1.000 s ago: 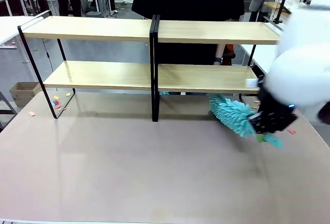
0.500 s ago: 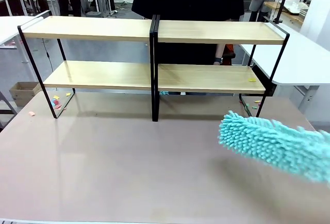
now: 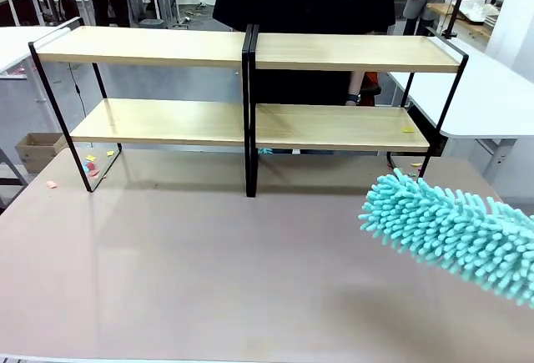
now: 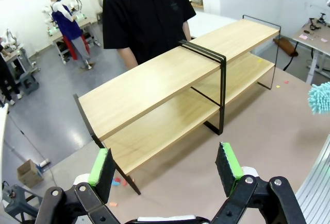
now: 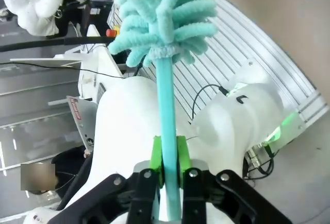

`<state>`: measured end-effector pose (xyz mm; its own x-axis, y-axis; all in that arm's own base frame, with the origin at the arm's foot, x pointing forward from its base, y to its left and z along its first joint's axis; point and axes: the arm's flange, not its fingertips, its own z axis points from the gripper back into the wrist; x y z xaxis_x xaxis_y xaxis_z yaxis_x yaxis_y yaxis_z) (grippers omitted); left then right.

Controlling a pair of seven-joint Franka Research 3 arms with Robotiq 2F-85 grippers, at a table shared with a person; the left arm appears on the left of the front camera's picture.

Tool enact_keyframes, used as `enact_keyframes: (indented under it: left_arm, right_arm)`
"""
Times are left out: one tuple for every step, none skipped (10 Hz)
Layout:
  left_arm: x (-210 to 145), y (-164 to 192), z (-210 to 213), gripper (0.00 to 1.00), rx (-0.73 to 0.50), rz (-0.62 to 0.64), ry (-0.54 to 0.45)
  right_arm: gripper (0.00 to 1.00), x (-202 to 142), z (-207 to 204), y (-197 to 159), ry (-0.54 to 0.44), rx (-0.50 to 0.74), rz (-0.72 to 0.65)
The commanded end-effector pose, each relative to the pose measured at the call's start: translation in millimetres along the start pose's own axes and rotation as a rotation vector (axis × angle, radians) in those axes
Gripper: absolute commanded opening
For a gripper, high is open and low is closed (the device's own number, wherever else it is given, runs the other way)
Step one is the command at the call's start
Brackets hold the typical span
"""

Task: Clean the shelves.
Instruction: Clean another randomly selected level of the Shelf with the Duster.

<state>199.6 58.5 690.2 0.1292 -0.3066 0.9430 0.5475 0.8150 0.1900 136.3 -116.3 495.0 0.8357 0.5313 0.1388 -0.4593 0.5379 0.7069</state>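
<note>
A: Tabletop (image 3: pixel 209 271) carried the shelves (image 3: pixel 246 125) along its far edge; one yellow scrap (image 3: pixel 407 129) lay on the lower board.

B: Cleaning looked nearly done. Right end effector (image 5: pixel 168 158) clamped the duster (image 3: pixel 455 234) near the shelves; left end effector (image 4: pixel 166 165) gaped wide.

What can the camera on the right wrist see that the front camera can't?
Right wrist view alone: the right hand pinching the duster's thin teal handle, with white robot parts behind. Front view alone: the shelves on the table, a yellow scrap on the lower board, a person in black behind. Both: the fluffy teal duster.
</note>
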Motion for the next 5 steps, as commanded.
enact_keyframes:
  left_arm:
    - [-2.4,0.0,-1.6,1.0,0.003,-0.001,0.0]
    - [-2.4,0.0,-1.6,1.0,0.003,-0.001,0.0]
    - [-2.4,0.0,-1.6,1.0,0.003,-0.001,0.0]
    - [-2.4,0.0,-1.6,1.0,0.003,-0.001,0.0]
    - [-2.4,0.0,-1.6,1.0,0.003,-0.001,0.0]
  right_arm:
    - [0.13,-4.3,-1.9,16.1,0.015,-0.043,0.015]
    - [0.13,-4.3,-1.9,16.1,0.015,-0.043,0.015]
    - [0.13,-4.3,-1.9,16.1,0.015,-0.043,0.015]
    - [0.13,-4.3,-1.9,16.1,0.015,-0.043,0.015]
    - [0.13,-4.3,-1.9,16.1,0.015,-0.043,0.015]
